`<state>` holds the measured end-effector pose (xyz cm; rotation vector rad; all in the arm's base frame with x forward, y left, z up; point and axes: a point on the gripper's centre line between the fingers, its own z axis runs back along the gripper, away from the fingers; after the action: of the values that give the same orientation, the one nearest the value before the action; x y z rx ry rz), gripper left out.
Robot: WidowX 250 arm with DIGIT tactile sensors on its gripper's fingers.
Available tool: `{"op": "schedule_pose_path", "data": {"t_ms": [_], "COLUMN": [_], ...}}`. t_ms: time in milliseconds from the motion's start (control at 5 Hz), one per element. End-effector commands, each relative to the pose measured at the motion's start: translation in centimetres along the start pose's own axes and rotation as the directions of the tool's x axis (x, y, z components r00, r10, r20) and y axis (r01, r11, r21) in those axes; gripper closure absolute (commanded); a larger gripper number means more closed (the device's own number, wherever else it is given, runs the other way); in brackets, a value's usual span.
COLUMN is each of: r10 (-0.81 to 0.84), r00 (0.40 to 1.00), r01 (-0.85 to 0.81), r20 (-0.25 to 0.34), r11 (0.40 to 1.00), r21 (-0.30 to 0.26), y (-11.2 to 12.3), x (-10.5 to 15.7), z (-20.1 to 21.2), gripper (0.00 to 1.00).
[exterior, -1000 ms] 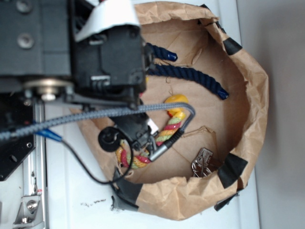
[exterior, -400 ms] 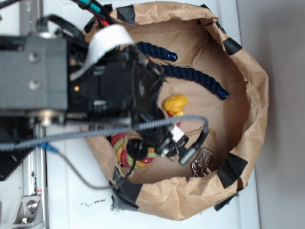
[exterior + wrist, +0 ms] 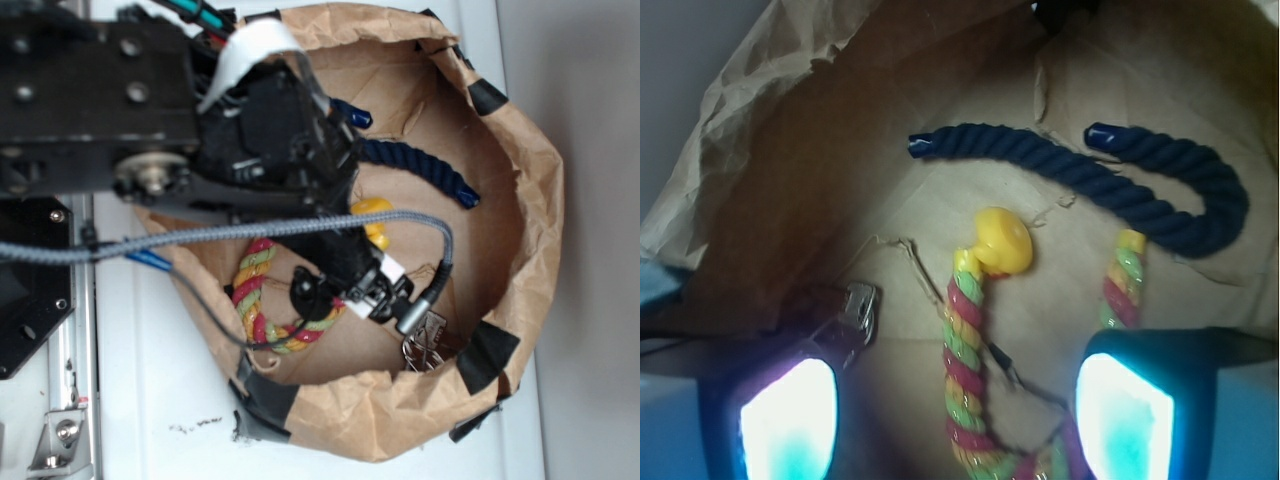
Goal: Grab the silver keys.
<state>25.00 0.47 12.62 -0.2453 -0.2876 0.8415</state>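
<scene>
The silver keys (image 3: pixel 425 345) lie on the floor of a brown paper bag (image 3: pixel 525 200), close to its near wall. In the wrist view the silver keys (image 3: pixel 855 308) show just above my left fingertip (image 3: pixel 790 420), half in shadow. My gripper (image 3: pixel 392 300) hovers inside the bag, just left of the keys and apart from them. In the wrist view my gripper (image 3: pixel 958 420) stands open, and a red-yellow-green rope (image 3: pixel 965 350) on the bag floor runs up between the fingers.
A yellow duck toy (image 3: pixel 375 215) sits at the middle of the bag, at the rope's end. A navy rope (image 3: pixel 420 165) curves along the far side. The striped rope (image 3: pixel 262 295) loops at the left. Black tape patches (image 3: pixel 485 355) mark the bag's rim.
The arm has swung right and deeper into the bag, bringing the gripper from over the striped rope to beside the keys. The rope loop at the left is now uncovered.
</scene>
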Motion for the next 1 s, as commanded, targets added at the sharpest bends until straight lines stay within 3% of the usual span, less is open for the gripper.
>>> {"op": "schedule_pose_path", "data": {"t_ms": [0,200,800], "r10": [0.018,-0.014,-0.028], "r00": [0.997,0.997,0.998], "r01": [-0.020,0.014,0.026], "r20": [0.080,0.070,0.063], "r11": [1.000,1.000,0.999], "r21": [0.023,-0.002,0.021], "y": [-0.6,-1.7,-3.6], "x": [1.3,0.4,-0.7], "z": [-2.4,-2.7,-5.2], "gripper": [0.00,0.00,0.00]}}
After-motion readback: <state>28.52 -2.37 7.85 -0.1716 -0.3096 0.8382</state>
